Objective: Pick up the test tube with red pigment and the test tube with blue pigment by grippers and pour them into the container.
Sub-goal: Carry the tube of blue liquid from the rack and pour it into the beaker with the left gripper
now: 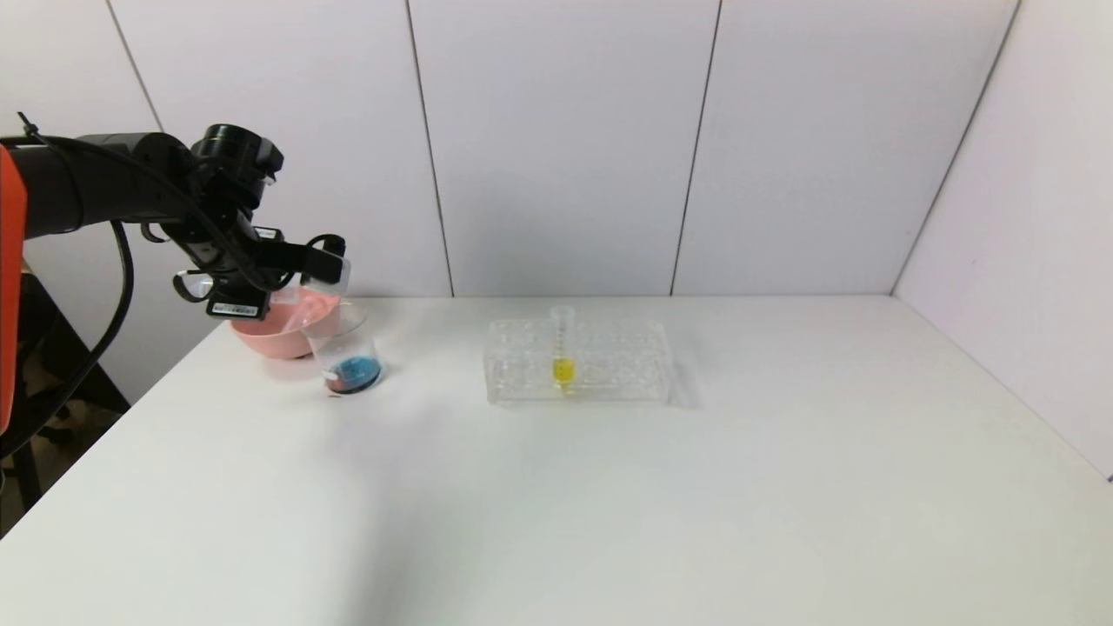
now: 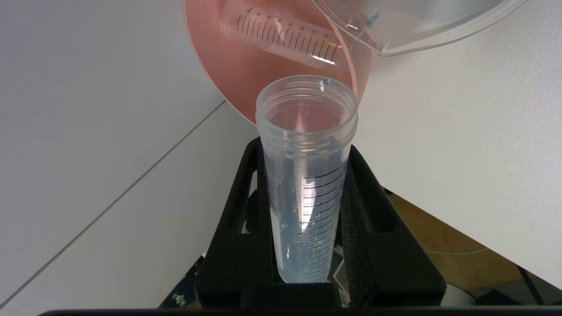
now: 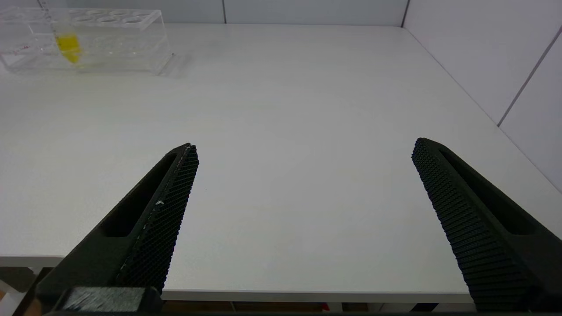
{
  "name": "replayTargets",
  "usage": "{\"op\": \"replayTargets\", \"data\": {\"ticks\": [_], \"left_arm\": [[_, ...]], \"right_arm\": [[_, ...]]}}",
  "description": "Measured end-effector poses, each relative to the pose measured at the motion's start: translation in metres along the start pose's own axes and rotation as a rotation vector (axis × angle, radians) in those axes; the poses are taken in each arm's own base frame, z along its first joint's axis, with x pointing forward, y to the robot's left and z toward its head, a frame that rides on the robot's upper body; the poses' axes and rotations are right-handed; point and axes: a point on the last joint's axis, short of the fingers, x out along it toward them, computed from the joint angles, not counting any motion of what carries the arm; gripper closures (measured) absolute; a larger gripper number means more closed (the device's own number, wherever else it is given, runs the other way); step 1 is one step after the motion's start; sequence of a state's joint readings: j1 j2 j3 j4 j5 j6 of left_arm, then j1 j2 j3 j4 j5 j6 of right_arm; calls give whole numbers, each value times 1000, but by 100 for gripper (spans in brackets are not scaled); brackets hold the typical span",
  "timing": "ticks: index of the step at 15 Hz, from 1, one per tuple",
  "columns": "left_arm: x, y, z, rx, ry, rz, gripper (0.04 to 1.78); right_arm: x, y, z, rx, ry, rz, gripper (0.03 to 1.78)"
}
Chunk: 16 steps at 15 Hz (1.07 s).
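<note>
My left gripper [image 1: 323, 265] is shut on a clear graduated test tube [image 2: 307, 175], held nearly level above the pink bowl [image 1: 269, 335], its mouth toward the container. The tube holds no liquid; a blue drop on its rim marks it as the test tube with blue pigment. The container [image 1: 348, 352], a clear beaker beside the bowl, has blue and some red pigment at its bottom, and its rim [image 2: 395, 26] shows close by in the left wrist view. Another empty tube [image 2: 281, 37] lies in the bowl [image 2: 228, 66]; I cannot tell if it is the test tube with red pigment.
A clear tube rack [image 1: 578, 361] stands mid-table with one yellow-liquid tube [image 1: 563, 348] upright in it. My right gripper [image 3: 305, 149] stands open over the table's near edge, with the rack [image 3: 109, 39] far off. White wall panels close the back and right.
</note>
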State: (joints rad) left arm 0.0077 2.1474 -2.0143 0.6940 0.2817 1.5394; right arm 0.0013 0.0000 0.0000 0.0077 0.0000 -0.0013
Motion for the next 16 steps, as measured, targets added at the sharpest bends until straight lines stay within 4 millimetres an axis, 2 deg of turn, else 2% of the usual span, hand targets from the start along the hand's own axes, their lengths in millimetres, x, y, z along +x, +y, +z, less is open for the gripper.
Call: {"op": "replayTargets", "data": {"ticks": [11, 14, 16], "left_arm": [[-4, 2, 2, 14, -2, 17, 136], [-9, 6, 3, -89, -16, 60, 136], [-16, 9, 1, -217, -44, 85, 136]], "right_arm": [[0, 0, 0, 0, 0, 0, 4], [0, 0, 0, 0, 0, 0, 4], [0, 0, 0, 0, 0, 0, 4]]}}
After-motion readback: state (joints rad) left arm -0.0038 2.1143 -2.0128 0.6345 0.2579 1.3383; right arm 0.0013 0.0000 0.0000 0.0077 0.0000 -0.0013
